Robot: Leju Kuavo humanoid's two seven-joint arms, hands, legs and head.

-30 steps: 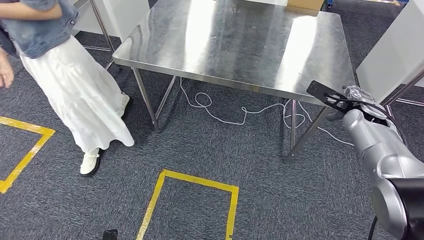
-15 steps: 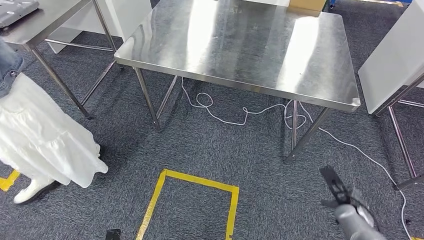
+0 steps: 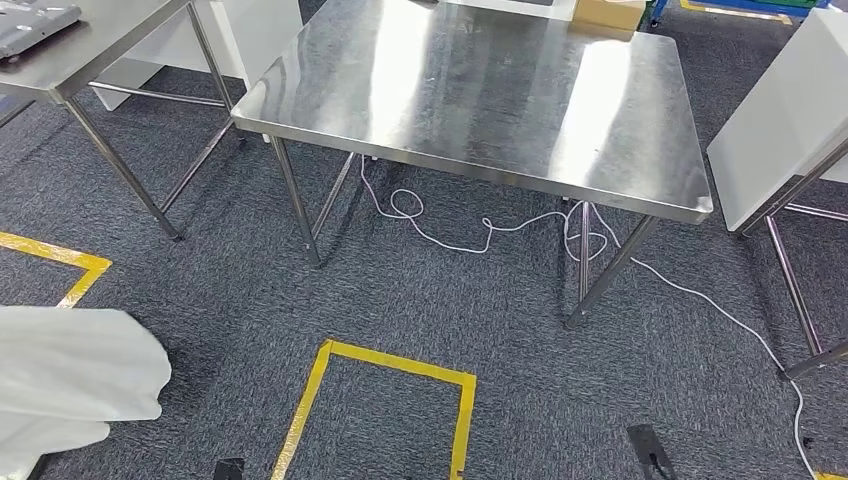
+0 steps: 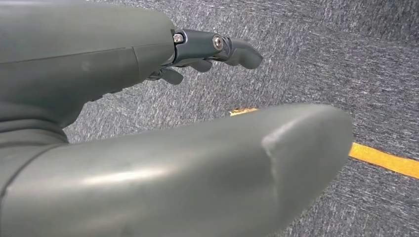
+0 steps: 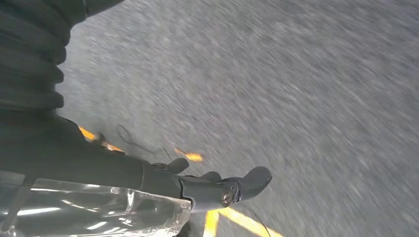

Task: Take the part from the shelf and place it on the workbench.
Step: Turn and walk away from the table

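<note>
At the far left stands part of a second metal table [image 3: 70, 60] with a grey tray-like thing [image 3: 35, 15] on top. Below it, near the left edge, a fold of white cloth [image 3: 70, 385] from a person's skirt hangs over dark grey carpet [image 3: 400, 290] marked with yellow tape [image 3: 395, 365] in box outlines.

The left hand [image 4: 163, 123] hangs over the carpet. Its thick grey thumb and dark fingers [image 4: 222, 47] are spread apart, with nothing between them.

In the middle stands the workbench [image 3: 480, 90], a bare steel table on thin legs. A white cable [image 3: 480, 235] loops on the carpet beneath it and trails off to the right. A cardboard box [image 3: 610, 12] sits just beyond its far edge.

To the right is a white panel [image 3: 780, 120] on a metal frame, well apart from the workbench.

Near the bottom right, a flat black piece of the right arm pokes up over the carpet, well short of the workbench. In the blurred right wrist view, the right hand [image 5: 148, 187] has its dark fingers [image 5: 237, 185] lying against a clear plastic wrapper [image 5: 94, 212]. Whether they grip it tightly cannot be told.
</note>
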